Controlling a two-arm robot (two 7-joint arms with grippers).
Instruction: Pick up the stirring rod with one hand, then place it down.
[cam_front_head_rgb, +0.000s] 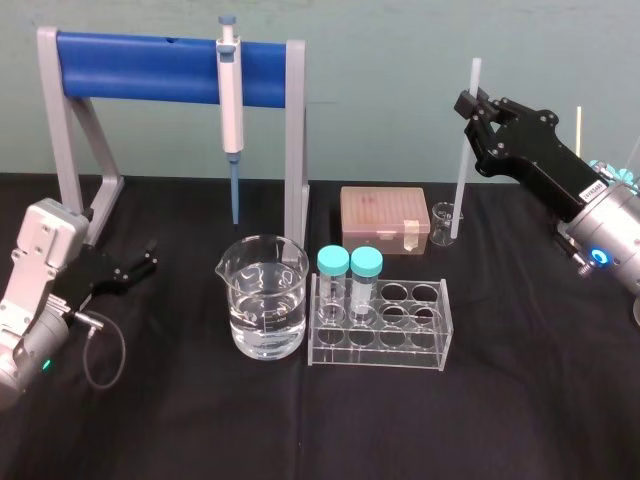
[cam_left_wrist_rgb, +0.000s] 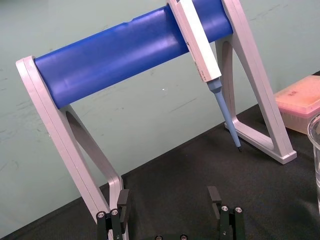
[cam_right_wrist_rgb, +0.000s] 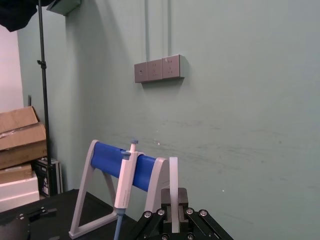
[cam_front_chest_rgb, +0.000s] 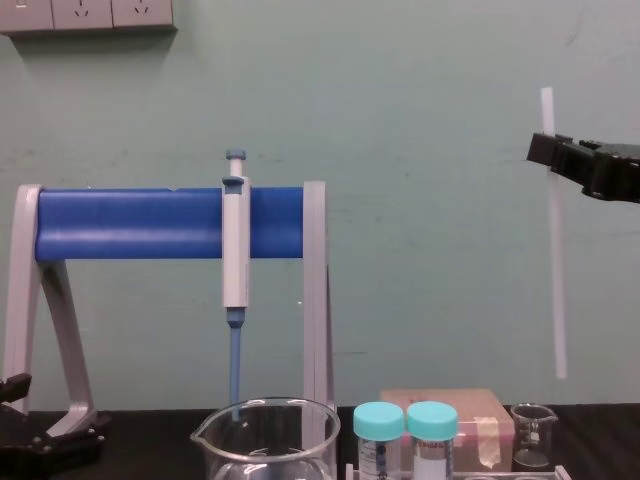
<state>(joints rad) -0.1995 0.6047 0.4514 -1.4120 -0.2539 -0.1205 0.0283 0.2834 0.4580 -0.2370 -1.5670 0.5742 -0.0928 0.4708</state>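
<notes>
My right gripper (cam_front_head_rgb: 470, 108) is raised at the back right and is shut on the stirring rod (cam_front_head_rgb: 462, 170), a thin white rod held upright near its top end. In the chest view the stirring rod (cam_front_chest_rgb: 555, 260) hangs in the air from the right gripper (cam_front_chest_rgb: 548, 152), its lower end just above a small glass beaker (cam_front_chest_rgb: 532, 433). The right wrist view shows the stirring rod (cam_right_wrist_rgb: 173, 190) pinched between the jaws of the right gripper (cam_right_wrist_rgb: 173, 210). My left gripper (cam_front_head_rgb: 150, 258) rests open near the grey stand's left foot, and the left gripper (cam_left_wrist_rgb: 170, 196) has nothing in it.
A grey stand with a blue bar (cam_front_head_rgb: 170, 65) carries a pipette (cam_front_head_rgb: 231, 100). In front stand a large beaker of water (cam_front_head_rgb: 263, 310) and a clear tube rack (cam_front_head_rgb: 380, 325) with two teal-capped tubes. A pink tip box (cam_front_head_rgb: 383, 218) sits beside the small beaker (cam_front_head_rgb: 444, 225).
</notes>
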